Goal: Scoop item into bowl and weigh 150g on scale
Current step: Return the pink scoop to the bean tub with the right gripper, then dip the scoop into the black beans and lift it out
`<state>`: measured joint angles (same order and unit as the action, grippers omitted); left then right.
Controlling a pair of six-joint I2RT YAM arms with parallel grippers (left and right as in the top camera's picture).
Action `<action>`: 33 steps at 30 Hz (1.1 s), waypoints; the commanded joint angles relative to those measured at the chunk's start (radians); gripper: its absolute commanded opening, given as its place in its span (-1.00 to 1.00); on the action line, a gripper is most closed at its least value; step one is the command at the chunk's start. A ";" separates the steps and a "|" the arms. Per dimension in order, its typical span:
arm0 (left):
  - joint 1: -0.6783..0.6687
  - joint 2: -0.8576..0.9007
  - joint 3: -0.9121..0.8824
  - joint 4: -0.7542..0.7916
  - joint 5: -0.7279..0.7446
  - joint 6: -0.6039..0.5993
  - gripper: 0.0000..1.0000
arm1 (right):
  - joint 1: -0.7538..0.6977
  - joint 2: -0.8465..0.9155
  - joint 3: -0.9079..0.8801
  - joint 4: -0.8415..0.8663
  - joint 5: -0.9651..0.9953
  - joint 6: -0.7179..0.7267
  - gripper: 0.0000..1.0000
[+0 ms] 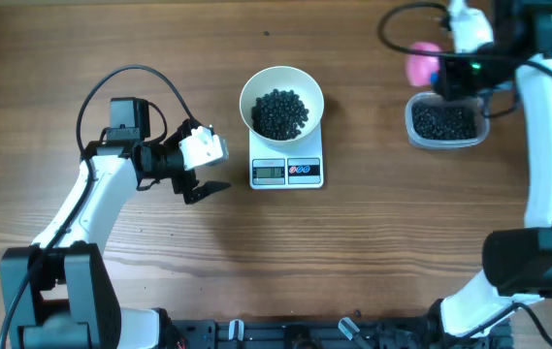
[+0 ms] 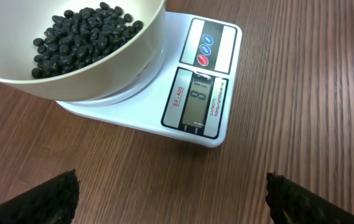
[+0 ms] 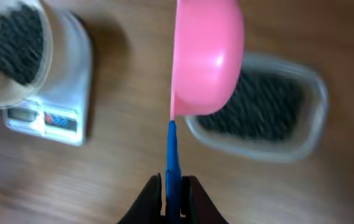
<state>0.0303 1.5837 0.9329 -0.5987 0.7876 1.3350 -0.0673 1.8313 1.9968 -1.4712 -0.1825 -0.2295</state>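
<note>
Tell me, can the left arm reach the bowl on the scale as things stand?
Probably yes: the left claw is open and empty beside the scale, facing the bowl, with only bare table between.

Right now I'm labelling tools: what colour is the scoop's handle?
Blue handle, on a pink scoop. Best seen from the right wrist.

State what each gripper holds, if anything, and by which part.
The right gripper grips the pink scoop by its thin blue handle, pinched between the fingers. The left gripper is open, holding nothing.
</note>
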 commanded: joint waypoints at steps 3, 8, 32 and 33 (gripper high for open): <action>0.005 -0.020 -0.003 0.001 0.023 0.019 1.00 | -0.096 0.087 -0.026 -0.084 0.151 -0.088 -0.92; 0.005 -0.020 -0.003 0.001 0.023 0.019 1.00 | -0.103 0.177 -0.027 -0.093 0.216 -0.097 -0.91; 0.005 -0.020 -0.003 0.001 0.023 0.019 1.00 | -0.129 0.336 -0.059 -0.093 -0.155 -0.220 -0.91; 0.005 -0.020 -0.003 0.001 0.023 0.019 1.00 | -0.153 0.336 -0.059 -0.093 -0.186 -0.240 -0.91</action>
<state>0.0303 1.5837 0.9329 -0.5983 0.7872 1.3350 -0.1791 2.1433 1.9507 -1.5486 -0.2379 -0.4091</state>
